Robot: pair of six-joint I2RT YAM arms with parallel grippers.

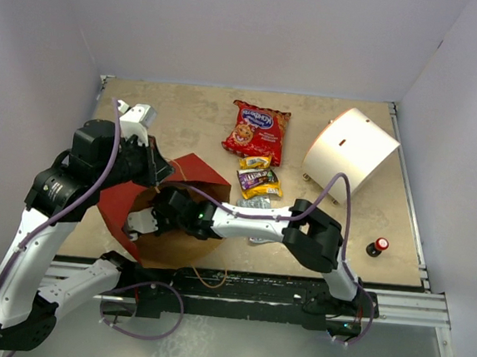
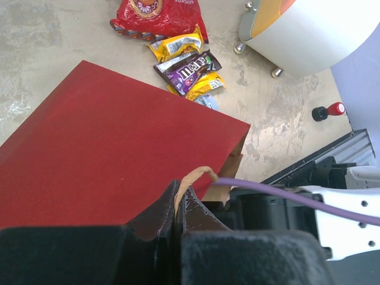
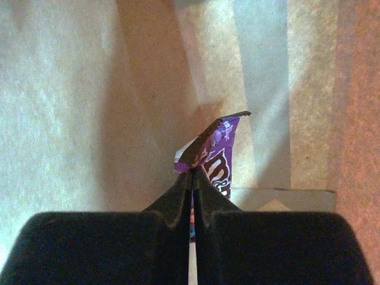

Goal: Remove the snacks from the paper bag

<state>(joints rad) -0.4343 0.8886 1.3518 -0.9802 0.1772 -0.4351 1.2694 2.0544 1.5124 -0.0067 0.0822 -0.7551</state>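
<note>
The paper bag (image 1: 121,207), red outside and brown inside, lies on its side at the near left with its mouth facing the arms. My left gripper (image 2: 177,189) is shut on the bag's thin brown handle (image 2: 199,174). My right gripper (image 3: 192,173) reaches inside the bag (image 3: 71,107) and is shut on a corner of a purple candy packet (image 3: 221,151). Outside on the table lie a red cookie bag (image 1: 257,132), a purple-and-yellow candy packet (image 1: 259,179) with a yellow one beside it, and a silver foil pack (image 1: 254,202).
A large white cylinder (image 1: 351,152) lies at the back right. A small red-capped black object (image 1: 376,246) stands near the right front edge. Grey walls close in the table on three sides.
</note>
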